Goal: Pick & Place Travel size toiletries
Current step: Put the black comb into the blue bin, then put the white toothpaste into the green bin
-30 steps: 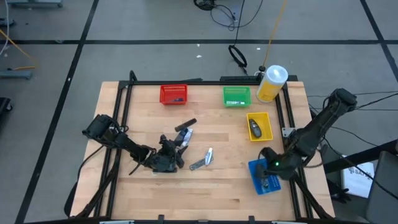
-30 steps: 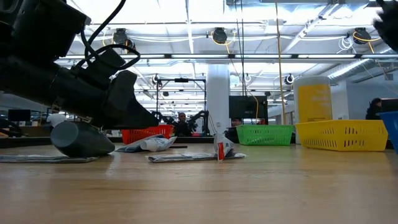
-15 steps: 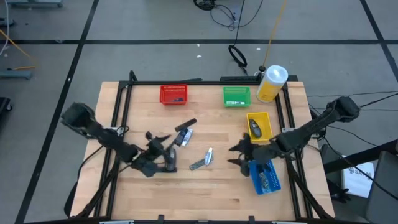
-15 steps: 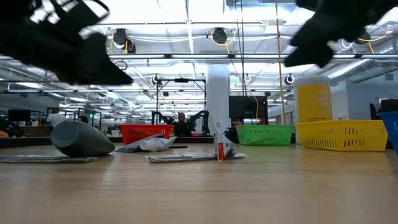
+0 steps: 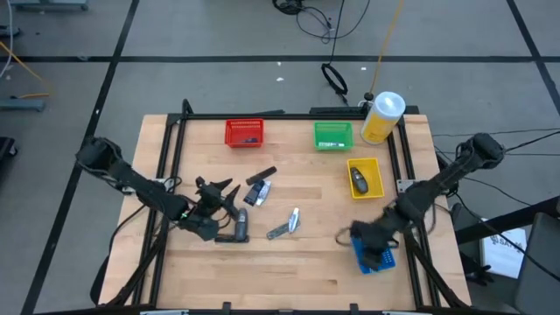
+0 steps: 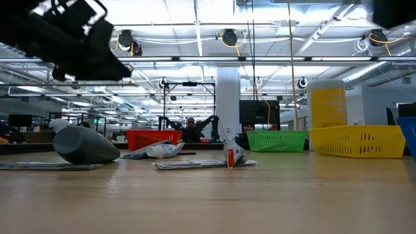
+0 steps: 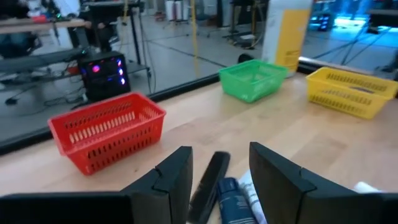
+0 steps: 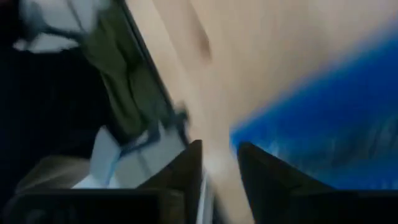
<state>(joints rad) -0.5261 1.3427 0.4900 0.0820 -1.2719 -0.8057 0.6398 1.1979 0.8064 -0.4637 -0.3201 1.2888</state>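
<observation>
Several travel size toiletries lie mid-table: a dark grey bottle (image 5: 234,233) on its side, a black tube (image 7: 210,180) beside a blue-labelled tube (image 7: 231,200), and a silvery sachet (image 5: 282,226). My left gripper (image 5: 219,188) hangs open above the table, left of the tubes (image 5: 258,188), its fingers (image 7: 177,177) pointing toward them. My right gripper (image 5: 354,234) hovers at the left side of the blue bin (image 5: 376,254). A narrow gap (image 8: 219,162) shows between its fingers, with nothing in it.
A red bin (image 5: 244,132) and a green bin (image 5: 332,135) stand along the far edge, with a large yellow bottle (image 5: 381,118) at the far right. A yellow bin (image 5: 365,178) stands in front of that bottle. Black frame rails (image 5: 171,175) border the wooden top.
My left gripper has risen from the dark grey bottle and gone toward the table's far-left; the bottle has stayed lying where it was. My right gripper swung out left of the blue bin with its fingers spread wide, then came back to it with the fingers drawn close together.
</observation>
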